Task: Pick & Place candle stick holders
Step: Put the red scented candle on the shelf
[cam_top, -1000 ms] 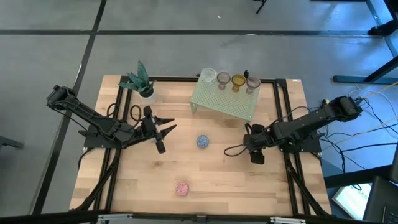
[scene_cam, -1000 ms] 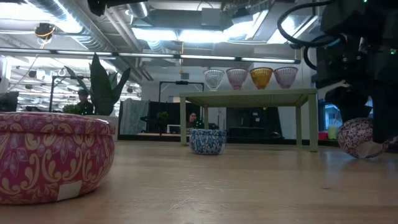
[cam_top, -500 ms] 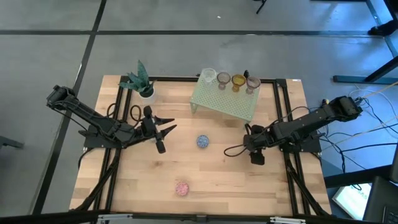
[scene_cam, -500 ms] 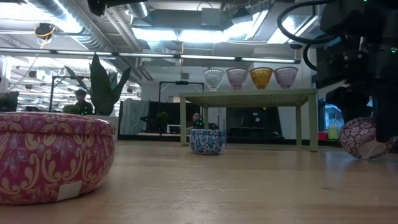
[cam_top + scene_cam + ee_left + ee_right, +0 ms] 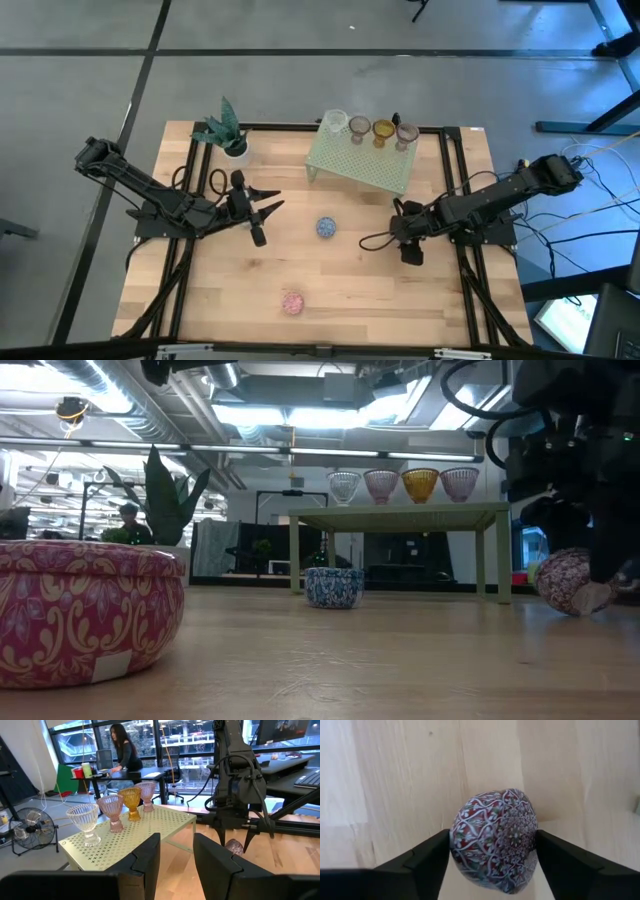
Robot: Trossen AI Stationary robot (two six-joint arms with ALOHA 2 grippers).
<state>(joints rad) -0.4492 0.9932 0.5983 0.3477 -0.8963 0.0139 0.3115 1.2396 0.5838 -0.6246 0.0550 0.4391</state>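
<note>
The right gripper (image 5: 410, 241) sits low at the table's (image 5: 350, 290) 3 o'clock side, its fingers (image 5: 425, 857) clenched on a patterned red-and-white cup (image 5: 495, 840) that is tipped on its side, just above or touching the wood; from table height the same cup (image 5: 562, 580) shows tilted under the dark arm at the far right. The left gripper (image 5: 268, 212) hangs at about 9 o'clock, near the table's middle, fingers (image 5: 145, 860) spread apart and holding nothing.

A blue cup (image 5: 326, 227) stands alone at the centre of the table, between the two grippers and touching neither. A pink cup (image 5: 292, 302) stands at 6 o'clock, well apart from the blue one and near the front edge; in the low view it (image 5: 85, 610) fills the near left.

At 12 o'clock the green rack (image 5: 362, 162) carries four stemmed glass cups in a row along its back edge: a clear one (image 5: 334, 122), a pinkish one (image 5: 359, 128), an amber one (image 5: 383, 130) and another pinkish one (image 5: 406, 134), all upright and just beside each other. A small potted plant (image 5: 226, 132) stands at 11 o'clock, near the rack's left end.

Beyond the table, a person (image 5: 122, 755) leans at a desk in the room behind
</note>
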